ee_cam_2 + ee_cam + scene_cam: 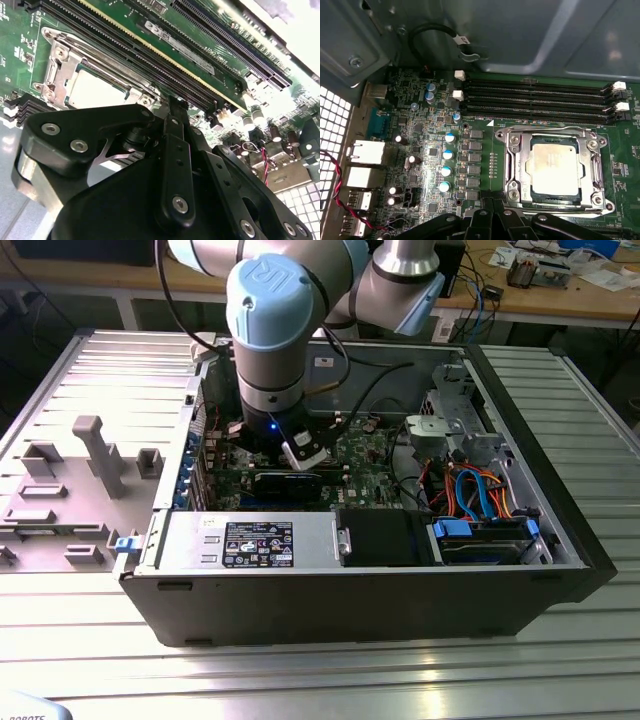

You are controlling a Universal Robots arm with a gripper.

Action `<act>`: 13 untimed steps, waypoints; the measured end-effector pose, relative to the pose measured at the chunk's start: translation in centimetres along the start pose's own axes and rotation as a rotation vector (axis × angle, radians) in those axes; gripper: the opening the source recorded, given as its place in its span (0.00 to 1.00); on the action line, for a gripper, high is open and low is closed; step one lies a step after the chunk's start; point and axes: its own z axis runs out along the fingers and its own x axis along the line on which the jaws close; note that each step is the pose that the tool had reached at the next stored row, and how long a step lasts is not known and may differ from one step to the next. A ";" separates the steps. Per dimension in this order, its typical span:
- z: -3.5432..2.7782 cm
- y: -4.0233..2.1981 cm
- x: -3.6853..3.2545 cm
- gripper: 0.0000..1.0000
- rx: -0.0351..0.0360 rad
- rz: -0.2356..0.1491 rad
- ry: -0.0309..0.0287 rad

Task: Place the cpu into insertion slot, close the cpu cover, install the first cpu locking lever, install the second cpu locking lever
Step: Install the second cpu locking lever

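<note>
Hovering just beside the slot [552,167], gripper [172,107] pressed together, empty; cpu [554,165] seated, cover [520,150] down; levers' state unclear.

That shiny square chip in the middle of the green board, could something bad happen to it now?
Maybe. The cpu already sits in the insertion slot with the cpu cover closed around it, and the gripper hovers right beside it. If the gripper pushes crookedly, it might scrape the chip or bend the thin cover. It could also bump the small capacitors or the memory slots close by.
</note>
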 end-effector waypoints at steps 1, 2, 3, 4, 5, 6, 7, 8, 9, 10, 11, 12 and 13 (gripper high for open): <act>0.02 -0.01 0.02 0.11 -0.0002 0.000 -0.0001; 0.04 -0.02 0.02 0.11 -0.0003 0.000 -0.0002; 0.08 -0.03 0.03 0.11 -0.0007 0.000 -0.0005; 0.27 -0.05 0.04 0.11 -0.0038 0.000 -0.0015; 0.35 -0.06 0.05 0.11 -0.0040 0.000 -0.0016; 0.36 -0.07 0.06 0.11 -0.0038 0.000 -0.0016; 0.37 -0.07 0.06 0.11 -0.0038 0.000 -0.0018; 0.38 -0.07 0.06 0.11 -0.0039 -0.001 -0.0021; 0.39 -0.07 0.06 0.11 -0.0039 -0.001 -0.0022; 0.39 -0.07 0.06 0.11 -0.0033 -0.001 -0.0024; 0.39 -0.07 0.07 0.11 -0.0032 -0.001 -0.0024; 0.39 -0.07 0.07 0.11 -0.0031 -0.001 -0.0025; 0.39 -0.07 0.07 0.11 -0.0031 -0.001 -0.0026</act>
